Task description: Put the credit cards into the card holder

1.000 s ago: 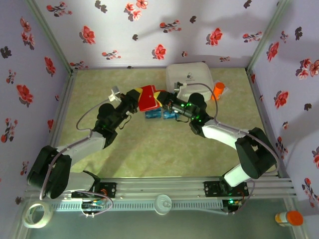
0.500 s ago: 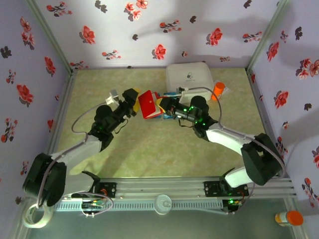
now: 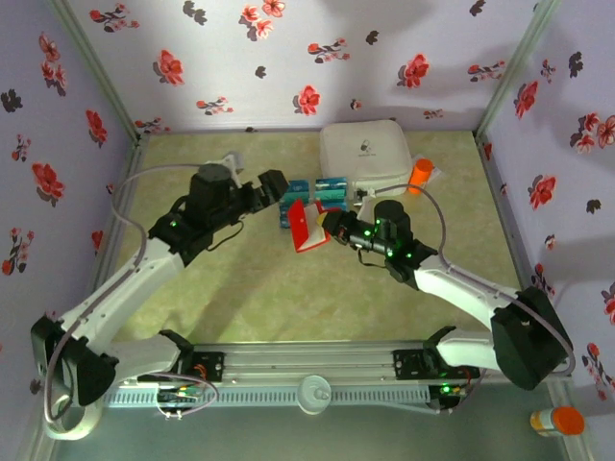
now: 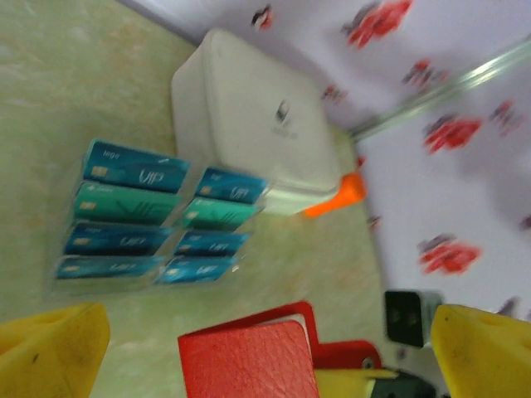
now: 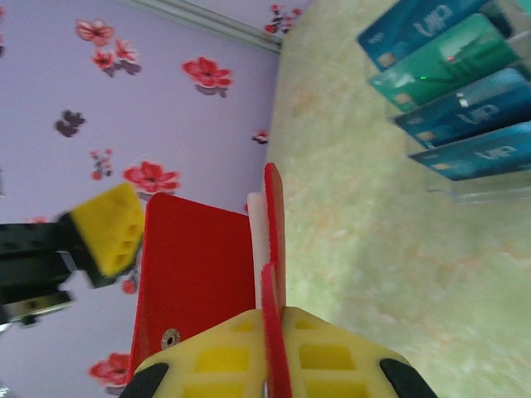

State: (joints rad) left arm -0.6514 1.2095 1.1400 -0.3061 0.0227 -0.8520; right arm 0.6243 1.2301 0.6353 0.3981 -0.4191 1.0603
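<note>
Card holder: red, partly open, held up off surface near its centre. Flaps seen edge-on in right wrist view, running away from fingers.
Right hand: pinched tight on card holder's edge.
Left hand: spread wide, gripping nothing, just left of cards.
Credit cards: blue and teal, "VIP" legible on several. Two columns of four in clear sleeve, long axes left-right in top view, on surface just behind card holder.
White case just beside sleeve; logo unreadable.
Orange bottle against case.
</note>
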